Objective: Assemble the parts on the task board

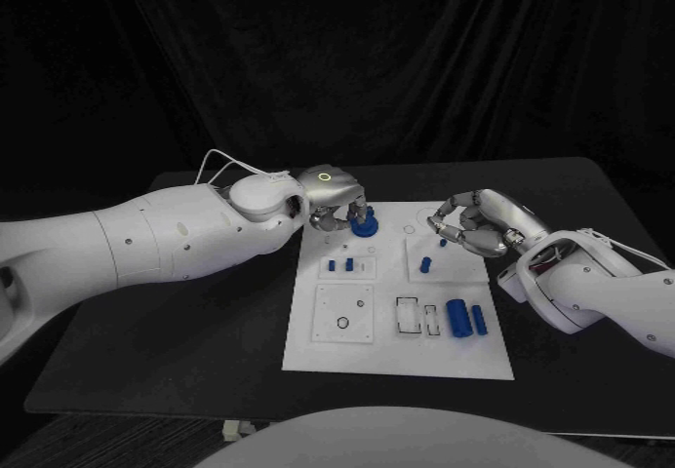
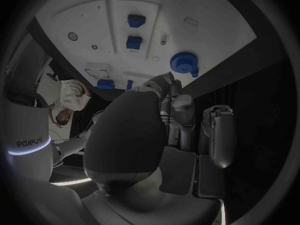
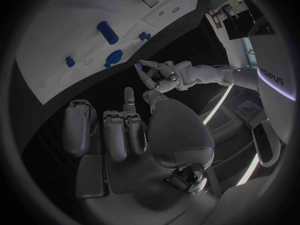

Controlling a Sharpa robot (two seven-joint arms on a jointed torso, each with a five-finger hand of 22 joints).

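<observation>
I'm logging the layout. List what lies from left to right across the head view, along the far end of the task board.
Left hand → round blue part at its fingers → small blue peg → right hand.

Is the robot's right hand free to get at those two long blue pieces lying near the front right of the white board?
Probably yes. The right hand hovers over the board's far right part, seemingly holding nothing, and the two long blue pieces lie uncovered nearer the robot with nothing in between. The left hand is busy at the far edge.
</observation>
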